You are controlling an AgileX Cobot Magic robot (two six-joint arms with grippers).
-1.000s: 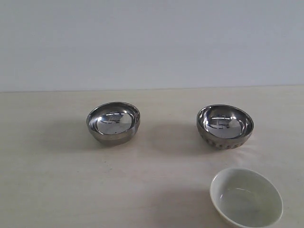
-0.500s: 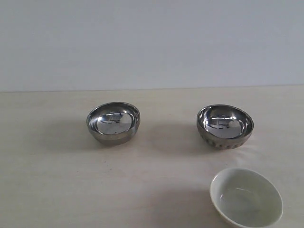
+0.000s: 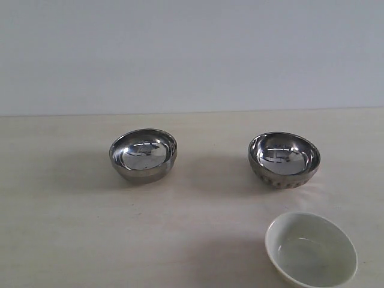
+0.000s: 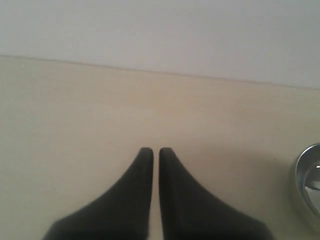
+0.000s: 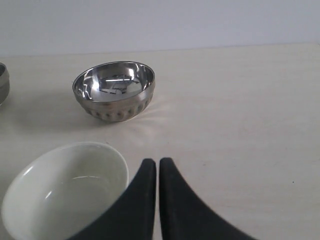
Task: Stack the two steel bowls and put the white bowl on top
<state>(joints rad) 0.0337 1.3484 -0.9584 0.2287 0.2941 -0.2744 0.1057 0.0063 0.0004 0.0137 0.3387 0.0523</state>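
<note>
The left hand [image 4: 156, 150] hangs over bare desk [image 3: 60, 240], its two dark fingers clenched almost tip to tip with nothing between them. In the left wrist view only a sliver of the smooth steel bowl [image 4: 310, 179] shows at the frame edge, so this hand is not lined up on it yet.

In the exterior view the smooth steel bowl [image 3: 143, 155] stands upright on the left and the dimpled steel bowl [image 3: 284, 159] upright on the right, well apart. The white bowl [image 3: 311, 249] sits nearer the camera, near the dimpled one but not touching it. Nothing is stacked, so the step in hand looks like the first pick of a steel bowl.

The right hand [image 5: 158, 161] is likewise clenched and empty, just beside the white bowl [image 5: 65, 190], with the dimpled steel bowl [image 5: 114, 90] beyond it.

To do this step well, whichever hand goes first should release its fingers wide and straddle the rim with one finger inside and one outside. The mirror finish probably slips, so a firm pinch and a level lift matter. Centre the carried bowl over the other before lowering, so it nests rather than tipping.
</note>
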